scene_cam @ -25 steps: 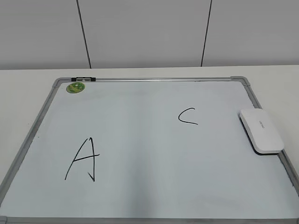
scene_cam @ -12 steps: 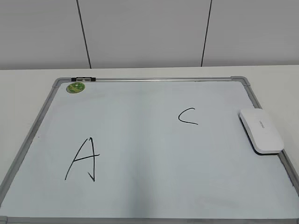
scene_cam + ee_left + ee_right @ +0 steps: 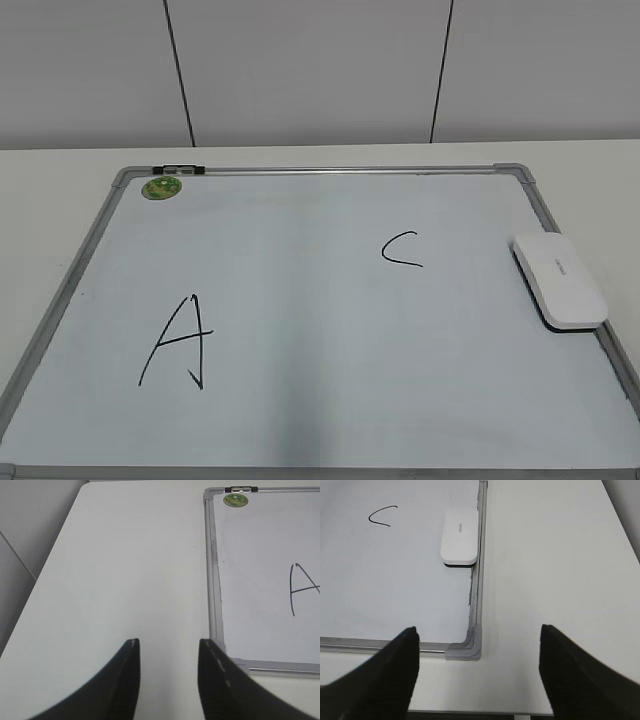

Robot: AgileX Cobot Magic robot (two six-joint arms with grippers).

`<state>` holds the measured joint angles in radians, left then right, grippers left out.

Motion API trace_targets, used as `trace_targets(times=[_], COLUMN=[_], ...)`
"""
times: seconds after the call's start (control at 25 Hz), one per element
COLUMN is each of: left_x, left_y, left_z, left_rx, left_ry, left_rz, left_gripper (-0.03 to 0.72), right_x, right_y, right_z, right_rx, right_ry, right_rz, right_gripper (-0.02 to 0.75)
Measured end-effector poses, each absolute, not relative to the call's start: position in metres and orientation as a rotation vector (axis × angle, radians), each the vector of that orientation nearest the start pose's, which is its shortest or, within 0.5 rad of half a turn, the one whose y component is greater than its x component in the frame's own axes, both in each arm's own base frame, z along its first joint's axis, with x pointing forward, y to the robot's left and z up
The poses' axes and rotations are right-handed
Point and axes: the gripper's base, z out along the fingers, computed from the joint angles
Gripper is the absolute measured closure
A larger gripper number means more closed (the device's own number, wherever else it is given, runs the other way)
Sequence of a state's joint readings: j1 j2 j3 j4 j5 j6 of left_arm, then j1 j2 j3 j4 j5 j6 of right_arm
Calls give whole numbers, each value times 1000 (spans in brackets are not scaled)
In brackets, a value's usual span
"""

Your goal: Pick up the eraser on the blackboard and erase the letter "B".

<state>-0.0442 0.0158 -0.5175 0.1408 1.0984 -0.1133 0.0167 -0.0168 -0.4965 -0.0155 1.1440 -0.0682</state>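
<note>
Your right gripper (image 3: 477, 672): jaws wide apart, holding nothing, above near right corner of blackboard (image 3: 474, 610). Your left gripper (image 3: 167, 680): jaws a small way apart, holding nothing, over bare white table (image 3: 125, 570) just left of board. Eraser (image 3: 559, 279) lies flat on board, against right frame edge. You see letter "C" (image 3: 401, 249) near eraser, letter "A" (image 3: 178, 341) far on left. No "B" shows on board. Green magnet (image 3: 162, 187) sits at far left corner, black clip (image 3: 178, 169) beside it. Grey wall panels (image 3: 300, 70) behind table.

The blackboard (image 3: 300, 440) runs off the exterior view's bottom edge.
</note>
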Motion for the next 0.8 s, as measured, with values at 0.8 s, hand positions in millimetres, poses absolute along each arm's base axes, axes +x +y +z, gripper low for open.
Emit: trace_targets(times=[0.8], left_x=[-6], left_y=[12], left_z=[280], left_rx=[-82], left_ry=[2073], left_rz=[73], left_gripper=[444], right_x=[-11], right_y=[-1], right_z=[269], right_rx=[-90], right_ry=[2115], right_rz=[-50], right_gripper=[183])
